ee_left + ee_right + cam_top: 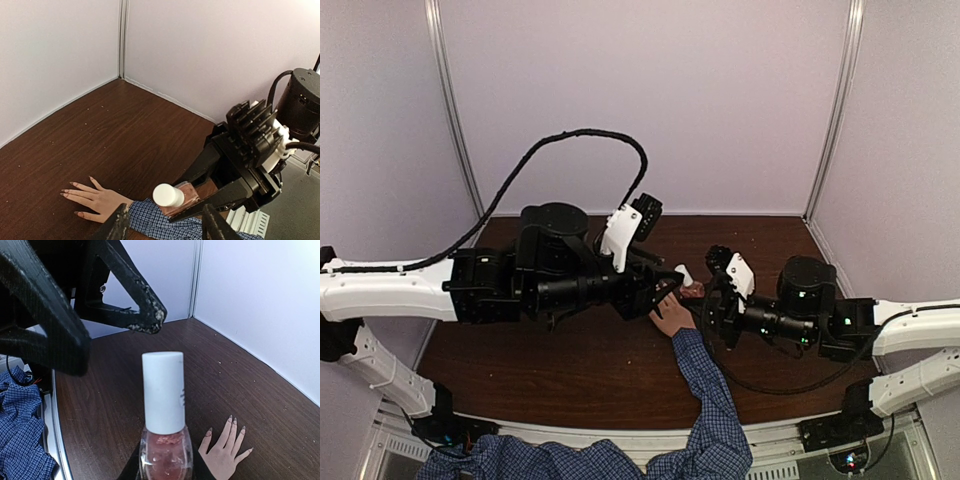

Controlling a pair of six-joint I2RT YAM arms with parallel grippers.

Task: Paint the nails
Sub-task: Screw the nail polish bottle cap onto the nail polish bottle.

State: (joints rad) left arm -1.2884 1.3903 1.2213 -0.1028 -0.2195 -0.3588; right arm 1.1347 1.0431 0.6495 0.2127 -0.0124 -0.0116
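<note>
A small nail-polish bottle (164, 420), pinkish liquid under a tall white cap, is tilted above a dark brown wooden table (125, 125) dotted with pale specks. Pale lilac walls (650, 100) enclose the table. A blue checked sleeve (708, 390) crosses its near edge.

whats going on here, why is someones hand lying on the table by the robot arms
The right gripper is clamped on the glass body of a nail-polish bottle, with its white cap on. The left gripper is open and close to the cap, not gripping it. A person's hand in a blue checked sleeve lies flat on the brown table, fingers spread, nails exposed. With the bottle capped, painting hasn't begun.
</note>
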